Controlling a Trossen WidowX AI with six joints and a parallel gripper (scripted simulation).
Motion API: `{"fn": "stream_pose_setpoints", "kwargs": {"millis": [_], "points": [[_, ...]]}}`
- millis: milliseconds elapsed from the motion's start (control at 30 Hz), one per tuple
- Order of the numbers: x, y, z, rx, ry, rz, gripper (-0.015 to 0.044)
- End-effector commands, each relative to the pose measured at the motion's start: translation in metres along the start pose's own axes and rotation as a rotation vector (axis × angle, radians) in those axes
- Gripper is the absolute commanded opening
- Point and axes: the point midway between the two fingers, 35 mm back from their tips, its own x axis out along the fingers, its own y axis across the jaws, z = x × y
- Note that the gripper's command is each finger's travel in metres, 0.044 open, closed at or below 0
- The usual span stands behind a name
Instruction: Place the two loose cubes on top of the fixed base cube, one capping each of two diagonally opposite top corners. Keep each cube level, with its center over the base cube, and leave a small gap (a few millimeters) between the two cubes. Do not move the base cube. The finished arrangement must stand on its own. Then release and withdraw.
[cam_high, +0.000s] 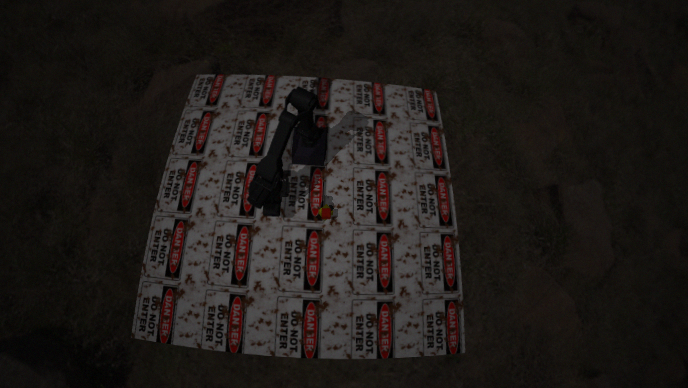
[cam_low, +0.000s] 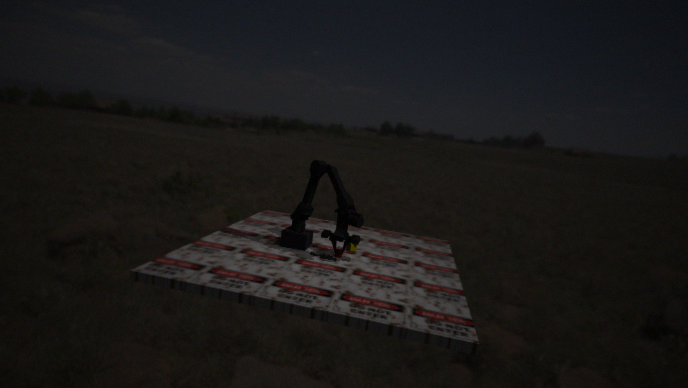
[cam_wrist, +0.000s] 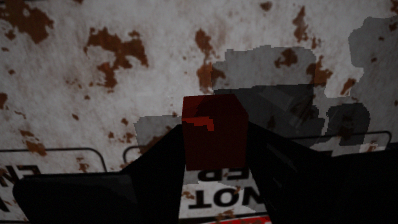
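My gripper (cam_low: 339, 253) (cam_wrist: 212, 129) points down and is shut on a loose red cube (cam_wrist: 215, 147) (cam_low: 339, 256). One finger is on each side of the cube, low over the patterned board; whether the cube touches the board is not clear. The top view does not show this cube, as the arm covers it. The yellow base cube (cam_low: 353, 248) stands apart from the gripper, partly hidden behind it in the exterior view. The other red cube (cam_high: 326, 213) sits on top of the yellow base cube in the top view; its exact corner is too small to tell.
The patterned board (cam_high: 337, 260) (cam_low: 320, 301) carries the arm's dark base (cam_high: 309, 150) (cam_low: 296, 239). The arm reaches forward from it, with the yellow base cube off to one side. The board's outer edges drop to dark ground. The light is dim and shadows lie around the held cube.
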Motion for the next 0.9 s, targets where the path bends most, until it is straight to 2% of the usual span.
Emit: {"fn": "stream_pose_setpoints", "kwargs": {"millis": [0, 867], "points": [[-0.013, 0.003, 0.001, -0.002, -0.003, 0.011, 0.0105], [-0.09, -0.002, -0.002, -0.002, -0.003, 0.01, 0.0105]]}}
